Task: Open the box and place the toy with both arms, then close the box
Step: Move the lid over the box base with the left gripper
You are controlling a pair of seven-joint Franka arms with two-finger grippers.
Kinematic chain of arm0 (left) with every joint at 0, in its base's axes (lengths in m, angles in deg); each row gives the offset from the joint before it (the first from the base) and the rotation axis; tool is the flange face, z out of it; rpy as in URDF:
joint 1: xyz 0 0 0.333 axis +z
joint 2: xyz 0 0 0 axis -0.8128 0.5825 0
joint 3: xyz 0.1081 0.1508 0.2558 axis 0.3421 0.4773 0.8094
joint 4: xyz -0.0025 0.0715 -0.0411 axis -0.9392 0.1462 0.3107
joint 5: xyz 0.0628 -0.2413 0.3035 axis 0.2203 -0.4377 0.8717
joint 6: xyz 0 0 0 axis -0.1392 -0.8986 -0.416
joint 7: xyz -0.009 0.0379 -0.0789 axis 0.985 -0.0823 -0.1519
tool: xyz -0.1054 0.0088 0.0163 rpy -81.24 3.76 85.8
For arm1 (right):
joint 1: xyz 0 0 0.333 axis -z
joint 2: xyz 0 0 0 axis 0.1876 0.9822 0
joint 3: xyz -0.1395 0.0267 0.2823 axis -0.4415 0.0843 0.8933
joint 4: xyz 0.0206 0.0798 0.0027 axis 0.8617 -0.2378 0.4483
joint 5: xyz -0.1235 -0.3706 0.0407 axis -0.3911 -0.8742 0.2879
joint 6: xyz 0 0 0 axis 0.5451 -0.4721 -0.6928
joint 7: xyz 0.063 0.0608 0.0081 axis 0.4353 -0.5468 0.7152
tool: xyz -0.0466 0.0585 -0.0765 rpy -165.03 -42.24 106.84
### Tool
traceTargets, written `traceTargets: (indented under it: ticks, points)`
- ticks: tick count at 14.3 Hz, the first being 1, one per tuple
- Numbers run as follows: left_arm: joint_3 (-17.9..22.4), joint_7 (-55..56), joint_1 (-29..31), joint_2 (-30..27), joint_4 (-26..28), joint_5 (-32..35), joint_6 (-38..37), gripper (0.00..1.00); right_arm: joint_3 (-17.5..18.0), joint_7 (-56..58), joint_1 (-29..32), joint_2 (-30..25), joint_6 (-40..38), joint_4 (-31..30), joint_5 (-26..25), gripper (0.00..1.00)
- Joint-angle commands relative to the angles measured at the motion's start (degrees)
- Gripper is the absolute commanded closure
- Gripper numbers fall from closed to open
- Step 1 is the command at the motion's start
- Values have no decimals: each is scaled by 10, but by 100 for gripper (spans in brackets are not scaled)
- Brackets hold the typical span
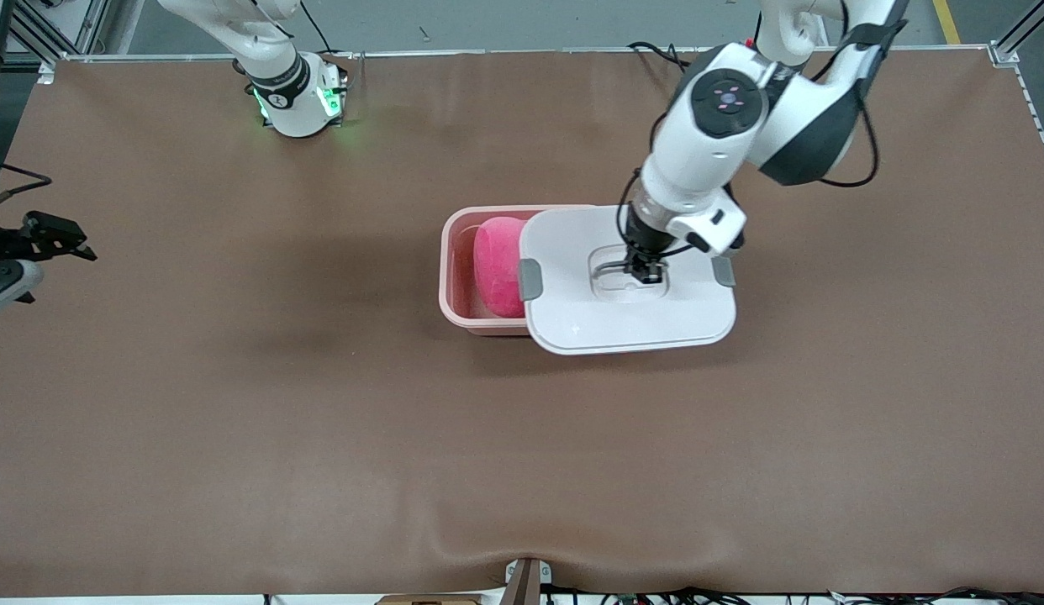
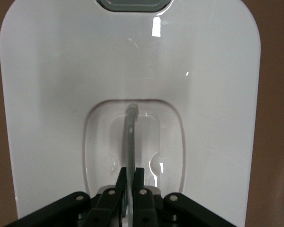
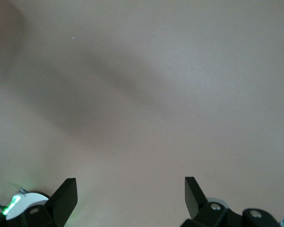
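Observation:
The pink box [image 1: 445, 277] stands mid-table with the bright-pink toy [image 1: 498, 265] lying inside it. Its white lid [image 1: 631, 315] covers only the part of the box toward the left arm's end and overhangs that side, leaving the toy uncovered. My left gripper [image 1: 645, 270] is shut on the thin grey handle [image 2: 130, 137] in the lid's recessed centre, and the left wrist view shows its fingers [image 2: 130, 171] pinching that handle. My right gripper [image 1: 64, 239] waits open and holds nothing over the table's edge at the right arm's end; the right wrist view shows it [image 3: 130, 182] over bare surface.
Grey clips [image 1: 530, 279] [image 1: 723, 270] sit on the lid's two short sides, and one clip [image 2: 134, 4] shows in the left wrist view. The right arm's base [image 1: 295, 101] stands at the table's farthest edge. Brown tabletop [image 1: 320, 420] surrounds the box.

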Motion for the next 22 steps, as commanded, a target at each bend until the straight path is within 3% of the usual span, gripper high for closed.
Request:
traceTargets:
  ticks: [1, 6, 12, 18, 22]
  points:
    - [1, 58, -30, 50, -59, 23, -4, 100, 10, -55, 11, -47, 2, -42, 13, 0]
    - [1, 140, -80, 84, -70, 61, 14, 100, 16, -173, 2, -137, 12, -124, 14, 0]
    - [1, 169, -110, 102, -75, 72, 33, 100, 44, -370, -8, -152, 7, -123, 47, 0]
    - [0, 169, -126, 111, -75, 88, 39, 100, 23, -374, -3, -153, 4, -123, 71, 0]
    - [0, 169, -131, 118, -74, 90, 42, 100, 21, -440, 0, -156, 1, -123, 73, 0]
